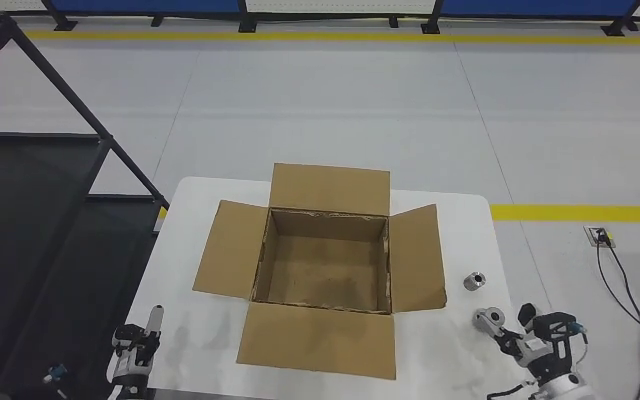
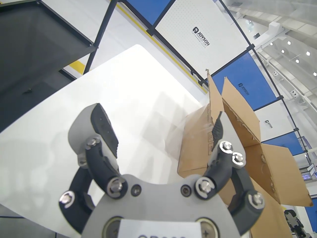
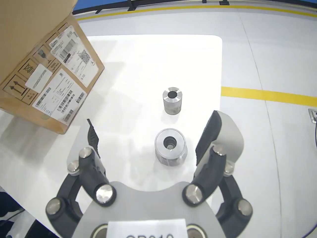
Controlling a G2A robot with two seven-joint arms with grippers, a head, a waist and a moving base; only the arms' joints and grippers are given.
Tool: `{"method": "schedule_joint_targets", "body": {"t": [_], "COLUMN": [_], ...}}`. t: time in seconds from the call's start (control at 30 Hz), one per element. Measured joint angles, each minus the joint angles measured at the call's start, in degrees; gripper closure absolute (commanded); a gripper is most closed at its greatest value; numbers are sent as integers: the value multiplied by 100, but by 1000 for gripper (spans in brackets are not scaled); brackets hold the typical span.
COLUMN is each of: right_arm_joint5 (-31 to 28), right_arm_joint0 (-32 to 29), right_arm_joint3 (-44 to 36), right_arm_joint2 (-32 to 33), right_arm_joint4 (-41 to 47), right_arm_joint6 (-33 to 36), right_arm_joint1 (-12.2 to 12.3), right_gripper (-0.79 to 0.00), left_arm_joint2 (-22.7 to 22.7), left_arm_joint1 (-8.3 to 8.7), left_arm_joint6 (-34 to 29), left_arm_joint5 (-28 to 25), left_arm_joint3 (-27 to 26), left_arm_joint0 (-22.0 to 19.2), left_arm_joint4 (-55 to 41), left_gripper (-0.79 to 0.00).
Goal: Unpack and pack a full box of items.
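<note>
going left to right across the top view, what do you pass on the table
left gripper → cardboard box → small metal cylinder → right gripper; the wider metal part overlaps that gripper, so it is left out

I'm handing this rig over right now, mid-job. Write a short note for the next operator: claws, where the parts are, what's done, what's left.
Left claw: open, empty, over the near-left corner of the white table.
Right claw: open, empty; the wider silver metal cylinder shows between its fingers, untouched.
The smaller silver metal cylinder stands just beyond it. Both are upright on the table, apart from the brown cardboard box.
Done: flaps open, box looks empty, two parts out.
Left: probably grip the wider cylinder, then pack both back.
</note>
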Motion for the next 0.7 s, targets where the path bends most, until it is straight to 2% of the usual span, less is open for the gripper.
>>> {"method": "schedule_joint_targets", "body": {"t": [0.2,0.4,0.63,0.67,0.7], "right_arm_joint5": [-20,3,540,502,464], "right_arm_joint0": [6,2,238,295,352], "right_arm_joint3": [-7,28,60,98,146], "right_arm_joint2": [-15,-37,-280,-308,-324], "right_arm_joint4": [-97,-714,-1293,-1281,-1257], "right_arm_joint6": [27,106,764,831,896], "right_arm_joint1": [4,8,-22,-24,-26], "right_gripper": [-785,-785,-782,-591,-449], "left_arm_joint2": [0,0,0,0,0], "left_arm_joint1": [0,0,0,0,0], "left_arm_joint6": [0,0,0,0,0], "left_arm_joint5": [0,0,0,0,0], "left_arm_joint3": [0,0,0,0,0], "left_arm_joint0": [0,0,0,0,0], "left_arm_joint4": [0,0,0,0,0], "left_gripper": [-785,-785,-785,-785,-785]}}
